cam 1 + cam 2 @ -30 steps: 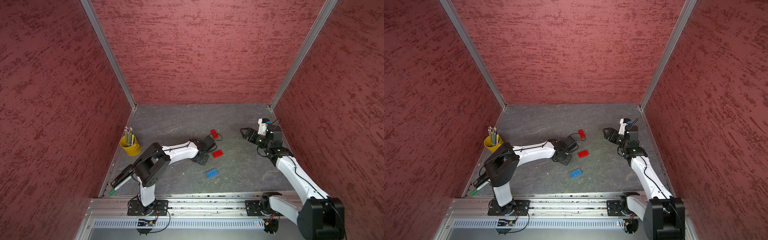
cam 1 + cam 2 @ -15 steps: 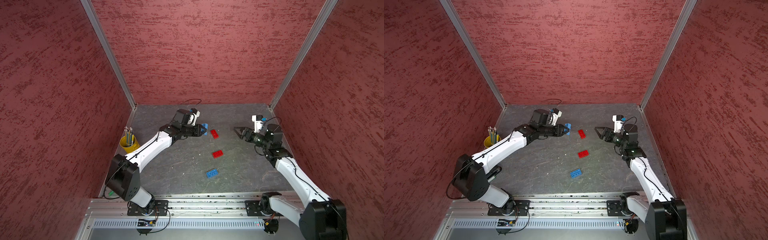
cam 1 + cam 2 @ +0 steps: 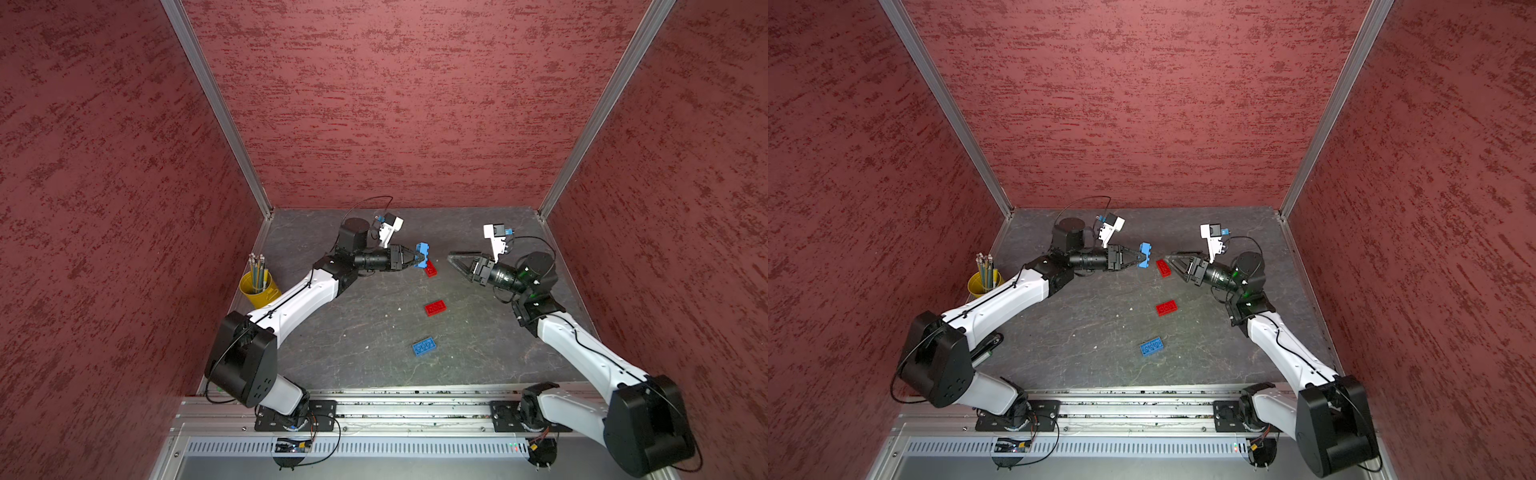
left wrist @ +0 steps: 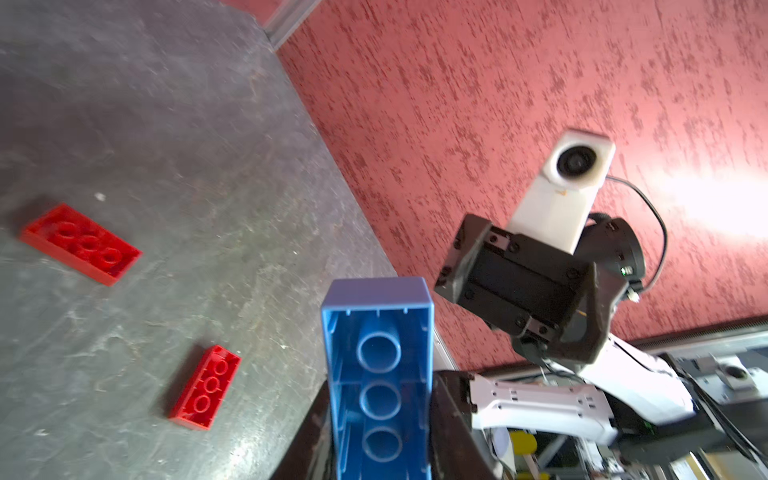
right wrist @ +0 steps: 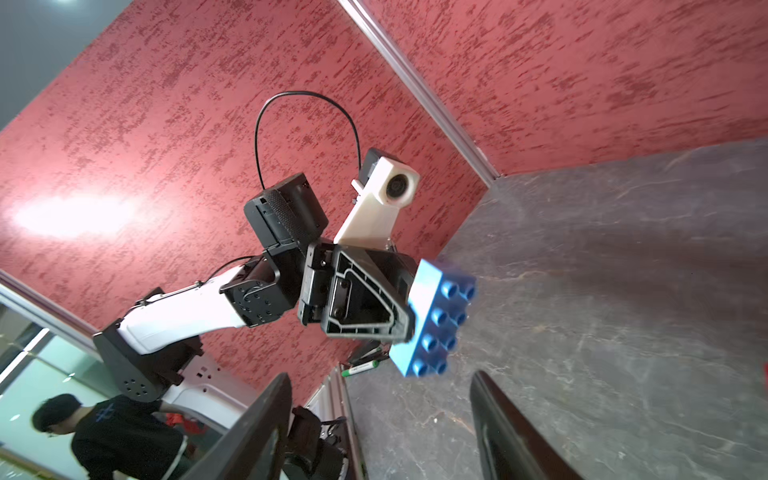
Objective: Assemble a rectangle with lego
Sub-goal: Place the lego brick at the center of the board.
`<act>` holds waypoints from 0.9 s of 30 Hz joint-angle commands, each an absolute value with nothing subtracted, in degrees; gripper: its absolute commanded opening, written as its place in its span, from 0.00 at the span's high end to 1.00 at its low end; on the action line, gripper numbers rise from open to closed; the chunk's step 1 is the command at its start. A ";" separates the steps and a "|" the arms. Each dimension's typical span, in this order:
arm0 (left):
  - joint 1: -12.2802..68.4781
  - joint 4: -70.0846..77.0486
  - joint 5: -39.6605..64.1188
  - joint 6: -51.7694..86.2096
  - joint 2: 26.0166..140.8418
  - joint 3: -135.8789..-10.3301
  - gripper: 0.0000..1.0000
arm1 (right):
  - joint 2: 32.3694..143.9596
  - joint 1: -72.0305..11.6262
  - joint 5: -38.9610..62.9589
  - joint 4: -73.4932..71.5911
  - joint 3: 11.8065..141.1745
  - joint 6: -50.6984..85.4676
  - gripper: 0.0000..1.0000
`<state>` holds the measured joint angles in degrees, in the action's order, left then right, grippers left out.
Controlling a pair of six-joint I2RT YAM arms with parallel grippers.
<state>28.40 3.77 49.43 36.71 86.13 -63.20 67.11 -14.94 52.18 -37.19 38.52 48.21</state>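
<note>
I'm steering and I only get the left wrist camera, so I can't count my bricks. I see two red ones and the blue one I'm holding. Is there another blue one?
Observer: Yes. A second blue brick lies flat on the table, alone, on the robot's side of it.
Operator: Anything else down there?
Observer: A yellow cup holding pencils stands at the table's left edge.
Operator: Which way do my brick's bumps point?
Observer: The held blue brick turns its studs toward the open right end effector.
</note>
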 commanded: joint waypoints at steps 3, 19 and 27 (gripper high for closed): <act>30.21 8.79 53.15 37.99 84.70 -62.72 0.79 | 70.09 -17.69 53.97 -45.10 40.83 52.10 0.35; 32.72 10.20 53.53 38.41 84.82 -63.11 0.79 | 71.54 -18.92 51.33 -45.50 39.88 51.95 0.44; 32.83 8.75 53.18 37.53 83.86 -63.28 0.79 | 72.09 -18.90 50.17 -45.00 39.57 51.42 0.40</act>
